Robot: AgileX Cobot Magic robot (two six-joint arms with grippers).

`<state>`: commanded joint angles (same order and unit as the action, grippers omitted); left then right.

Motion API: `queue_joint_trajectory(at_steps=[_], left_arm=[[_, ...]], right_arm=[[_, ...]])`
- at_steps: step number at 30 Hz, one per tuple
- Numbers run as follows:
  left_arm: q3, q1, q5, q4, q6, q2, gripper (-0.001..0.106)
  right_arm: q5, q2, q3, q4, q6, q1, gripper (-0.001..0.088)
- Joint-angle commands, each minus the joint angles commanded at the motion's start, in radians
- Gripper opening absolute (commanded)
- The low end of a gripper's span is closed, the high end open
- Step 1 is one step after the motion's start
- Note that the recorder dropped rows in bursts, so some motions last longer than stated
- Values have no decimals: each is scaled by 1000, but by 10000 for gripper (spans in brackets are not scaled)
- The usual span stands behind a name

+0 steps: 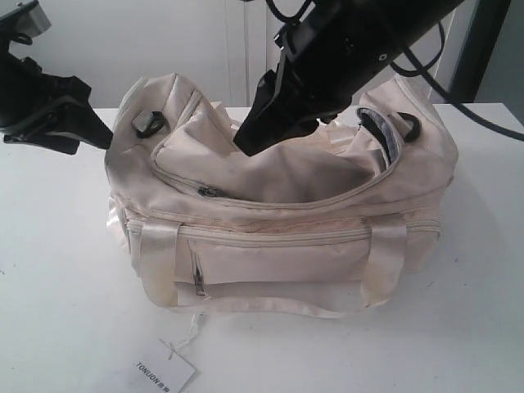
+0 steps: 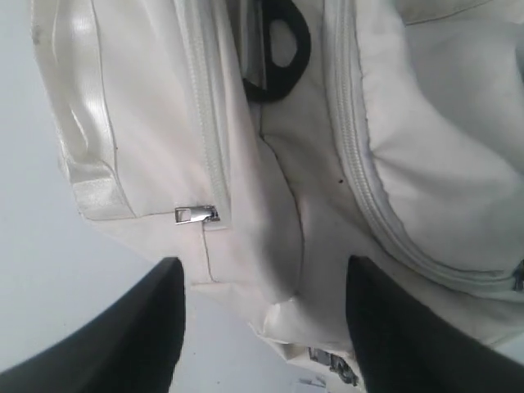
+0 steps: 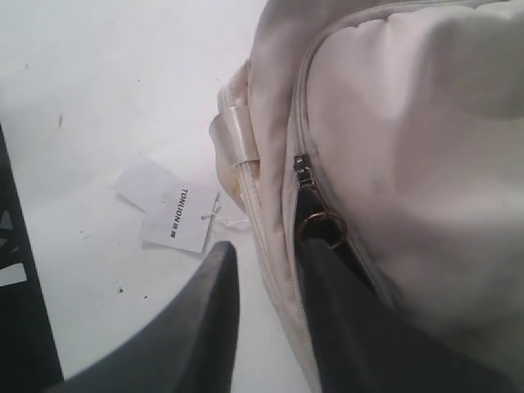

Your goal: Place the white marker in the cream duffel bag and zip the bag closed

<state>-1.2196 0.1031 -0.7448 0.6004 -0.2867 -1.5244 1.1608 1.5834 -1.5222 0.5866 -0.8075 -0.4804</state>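
The cream duffel bag point(image 1: 278, 246) sits in the middle of the white table, and its curved top zipper is partly undone from the slider point(image 1: 209, 191) rightward. Dark lining shows at the right end. My right gripper point(image 1: 246, 143) reaches down onto the top flap. In the right wrist view its fingers point(image 3: 270, 246) stand apart astride the zipper edge, one fingertip by the gold ring pull point(image 3: 321, 229). My left gripper point(image 1: 94, 131) is at the bag's left end, open point(image 2: 264, 266), with a corner of the bag point(image 2: 270, 164) between its fingers, unclamped. The white marker is out of view.
A white paper tag printed TONLION point(image 1: 164, 372) lies on the table point(image 1: 65, 311) in front of the bag, tied on by a string. Black D-rings point(image 1: 150, 123) sit at both ends of the bag. Satin strap handles hang down its front.
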Motion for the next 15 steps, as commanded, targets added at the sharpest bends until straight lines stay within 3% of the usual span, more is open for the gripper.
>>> queue_joint_trajectory(at_steps=[7, 12, 15], left_arm=[[94, 0, 93, 164, -112, -2, 618], [108, 0, 104, 235, -164, -2, 612], [108, 0, 102, 255, -193, -2, 513]], right_arm=[[-45, 16, 0, 0, -2, 0, 275], [-71, 61, 0, -4, -68, 0, 275], [-95, 85, 0, -27, -88, 0, 284]])
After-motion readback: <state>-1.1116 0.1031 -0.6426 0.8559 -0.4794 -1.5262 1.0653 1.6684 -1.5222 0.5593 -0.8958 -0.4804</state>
